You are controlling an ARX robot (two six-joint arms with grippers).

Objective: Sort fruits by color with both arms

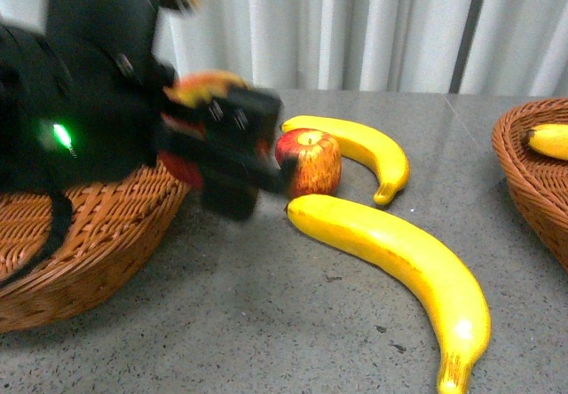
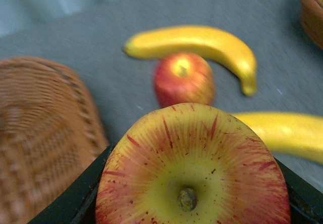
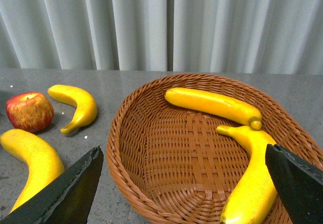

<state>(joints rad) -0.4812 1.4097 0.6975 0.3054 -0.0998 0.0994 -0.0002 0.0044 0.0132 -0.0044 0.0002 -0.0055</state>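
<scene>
My left gripper point(image 1: 195, 128) is shut on a red apple point(image 2: 192, 168) with a yellow streaked top. It hangs blurred over the right edge of the left wicker basket point(image 1: 98, 234). A second red apple point(image 1: 311, 161) rests on the table beside it. Behind that apple lies a short banana point(image 1: 364, 150), and in front of it a long banana point(image 1: 399, 265). My right gripper point(image 3: 181, 183) is open above the right basket point(image 3: 121, 173), with nothing between its fingers. Two bananas point(image 3: 212, 105) point(image 3: 250, 183) lie in that basket.
The grey tabletop point(image 1: 266, 323) carries the two baskets, one at each side. A pale curtain point(image 1: 355, 21) closes off the back. In the front view only the right basket's left rim point(image 1: 519, 168) shows, with a banana end point(image 1: 550, 139) inside.
</scene>
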